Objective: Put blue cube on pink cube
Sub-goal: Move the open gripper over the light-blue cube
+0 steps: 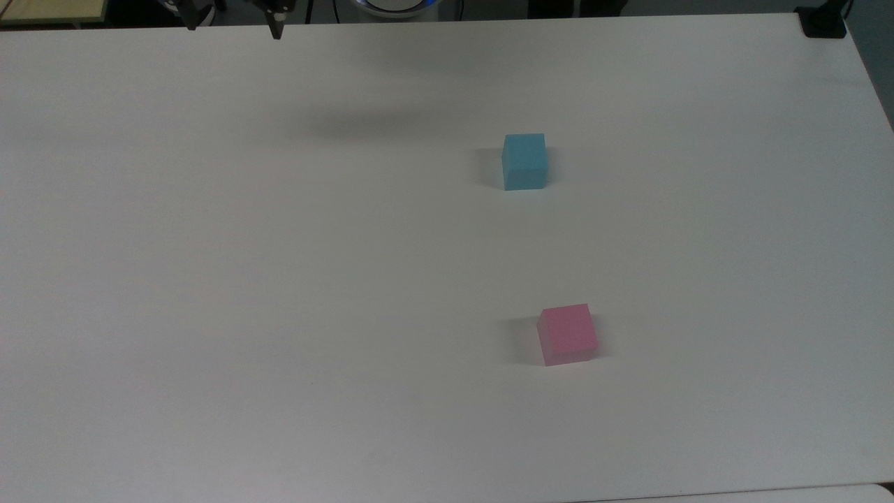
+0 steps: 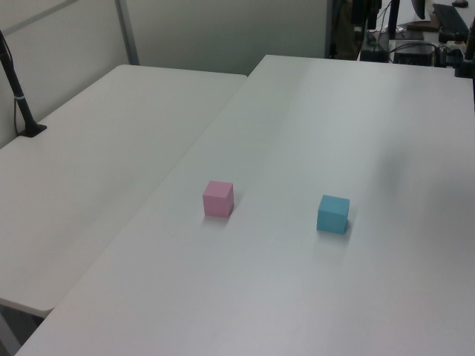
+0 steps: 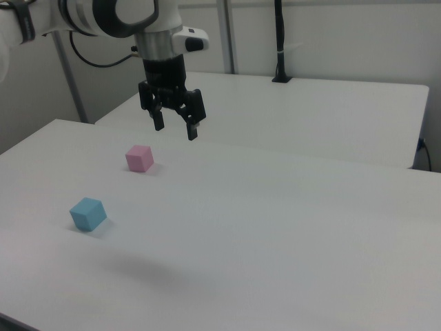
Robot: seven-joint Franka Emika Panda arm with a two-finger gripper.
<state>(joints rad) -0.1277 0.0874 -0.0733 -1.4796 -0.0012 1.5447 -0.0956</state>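
You have two cubes on the white table [image 1: 279, 279]: one blue cube [image 1: 524, 161] and one pink cube [image 1: 568, 334]. You have one gripper [image 3: 175, 127] with two fingers. A second white table [image 2: 96, 148] stands alongside, so that makes two tables.

The Franka arm [image 3: 103, 14] reaches in from the right view's upper left, its white links ending in a wrist that points straight down. The black two-finger gripper [image 3: 176, 128] hangs high in the air, its fingers [image 3: 192, 130] spread wide apart with nothing between them. In the top view the fingertips [image 1: 276, 29] poke in at the far edge, toward the top view's left.
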